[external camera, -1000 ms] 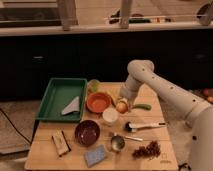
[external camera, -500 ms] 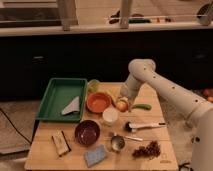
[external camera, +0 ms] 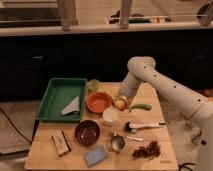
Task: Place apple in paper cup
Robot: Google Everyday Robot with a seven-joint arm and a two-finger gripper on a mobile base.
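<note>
The gripper (external camera: 121, 100) is closed above the apple (external camera: 120, 105), which sits just behind and to the right of the paper cup (external camera: 110, 116), beside the orange bowl (external camera: 98, 102) on the wooden surface (external camera: 167, 150).

The tabletop (external camera: 47, 157) carries a green tray (external camera: 60, 97), orange bowl (external camera: 98, 102), paper cup (external camera: 110, 116), dark red bowl (external camera: 87, 132), metal measuring cup (external camera: 118, 143), blue sponge (external camera: 95, 155), grape bunch (external camera: 147, 149), green pod (external camera: 140, 107) and white-handled brush (external camera: 145, 125), while the end effector (external camera: 121, 101) is above the apple (external camera: 120, 104) between bowl and pod.

Wooden table (external camera: 47, 156) before dark cabinets (external camera: 60, 55) under a pale countertop (external camera: 100, 28)
</note>
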